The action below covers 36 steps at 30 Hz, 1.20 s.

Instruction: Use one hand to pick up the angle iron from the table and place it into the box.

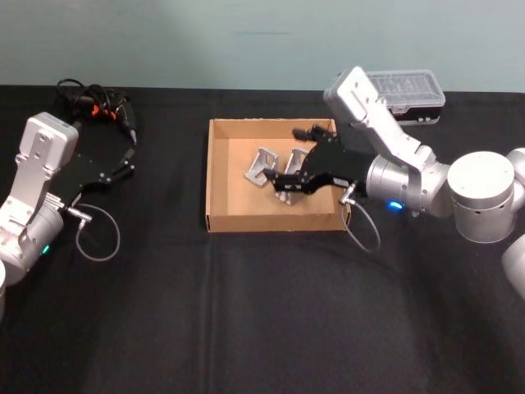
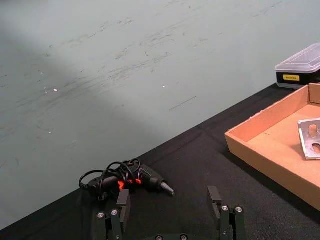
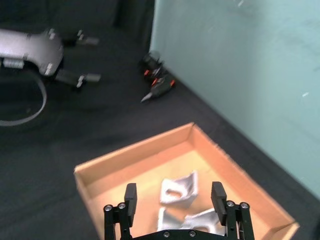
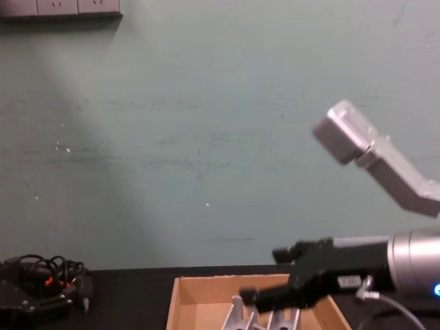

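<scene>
We see two silvery angle irons (image 1: 261, 167) lying in the tan cardboard box (image 1: 220, 176), each a bent metal bracket with slotted holes. Our right gripper (image 1: 295, 158) hangs over the box, fingers spread and empty. Our left gripper (image 1: 129, 141) rests released over the black table (image 1: 246, 312). The plastic case (image 2: 299, 70) bears a yellow label, probably a brand, unreadable.

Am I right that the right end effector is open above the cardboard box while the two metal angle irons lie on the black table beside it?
Not quite: the two silver metal angle irons lie inside the shallow tan cardboard box, as the head view shows. The right end effector is indeed open above it.
</scene>
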Each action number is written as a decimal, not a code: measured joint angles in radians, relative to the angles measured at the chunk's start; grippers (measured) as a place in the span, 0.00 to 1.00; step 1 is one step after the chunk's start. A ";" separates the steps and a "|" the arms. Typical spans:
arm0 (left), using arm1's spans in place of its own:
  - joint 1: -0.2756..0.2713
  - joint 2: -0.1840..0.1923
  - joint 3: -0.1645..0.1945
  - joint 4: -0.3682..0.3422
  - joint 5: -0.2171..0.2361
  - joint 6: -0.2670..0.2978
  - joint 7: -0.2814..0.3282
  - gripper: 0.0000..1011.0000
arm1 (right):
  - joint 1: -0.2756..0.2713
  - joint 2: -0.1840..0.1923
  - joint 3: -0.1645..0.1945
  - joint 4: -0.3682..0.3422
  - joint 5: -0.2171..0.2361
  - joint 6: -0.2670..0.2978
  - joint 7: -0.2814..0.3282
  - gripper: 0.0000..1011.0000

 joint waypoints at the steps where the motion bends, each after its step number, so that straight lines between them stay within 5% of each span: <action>1: 0.000 0.000 0.000 0.000 0.000 0.000 0.000 0.99 | -0.008 -0.001 0.014 -0.012 0.003 -0.012 -0.015 0.95; 11: 0.000 0.000 0.000 0.000 0.000 0.000 0.000 0.99 | -0.092 0.009 0.116 -0.086 -0.003 -0.046 -0.155 0.99; 23: 0.000 0.000 0.000 0.000 0.000 0.000 0.000 0.99 | -0.243 0.026 0.246 -0.162 -0.038 -0.007 -0.324 0.99; 36: 0.000 0.000 0.000 0.000 0.000 0.000 0.000 0.99 | -0.263 0.024 0.262 -0.170 -0.045 0.003 -0.343 0.99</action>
